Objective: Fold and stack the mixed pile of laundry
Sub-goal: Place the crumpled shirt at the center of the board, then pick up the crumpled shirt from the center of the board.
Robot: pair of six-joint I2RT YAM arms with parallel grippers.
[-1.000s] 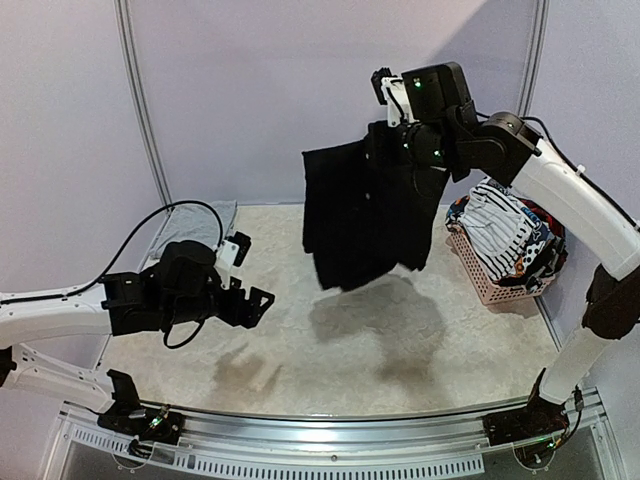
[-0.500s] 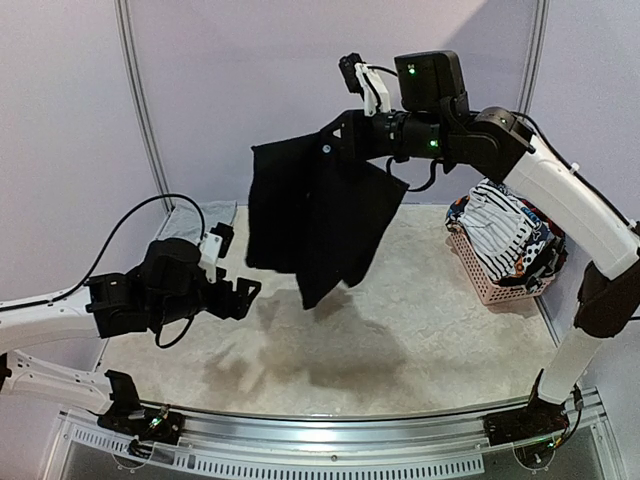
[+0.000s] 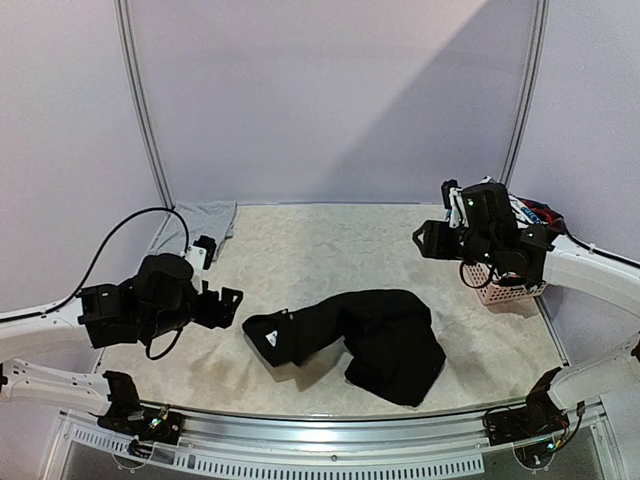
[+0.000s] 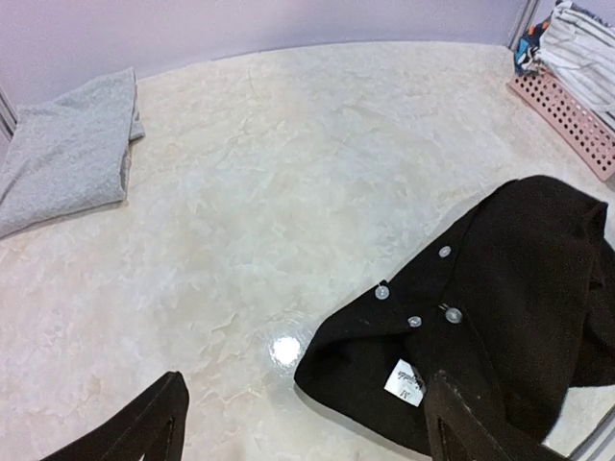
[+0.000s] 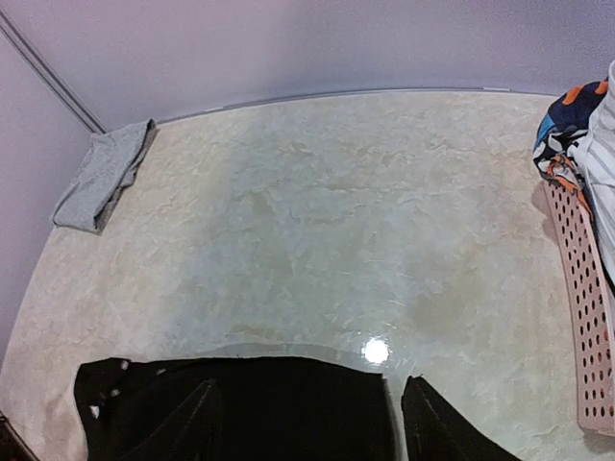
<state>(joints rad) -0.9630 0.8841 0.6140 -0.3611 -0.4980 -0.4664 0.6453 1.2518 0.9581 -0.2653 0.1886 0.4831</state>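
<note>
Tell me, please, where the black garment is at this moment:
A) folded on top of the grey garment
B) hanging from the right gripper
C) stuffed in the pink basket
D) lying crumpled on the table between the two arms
D: the black garment lies in a loose heap on the table, apart from the pink basket, with its buttons and label showing in the left wrist view.

One white label (image 4: 407, 380) is seen sewn inside the black garment (image 4: 519, 279), close to its buttons. Dark print is carried on it, but it is too small and blurred to be read. No other text, brand, number or sign can be made out.
</note>
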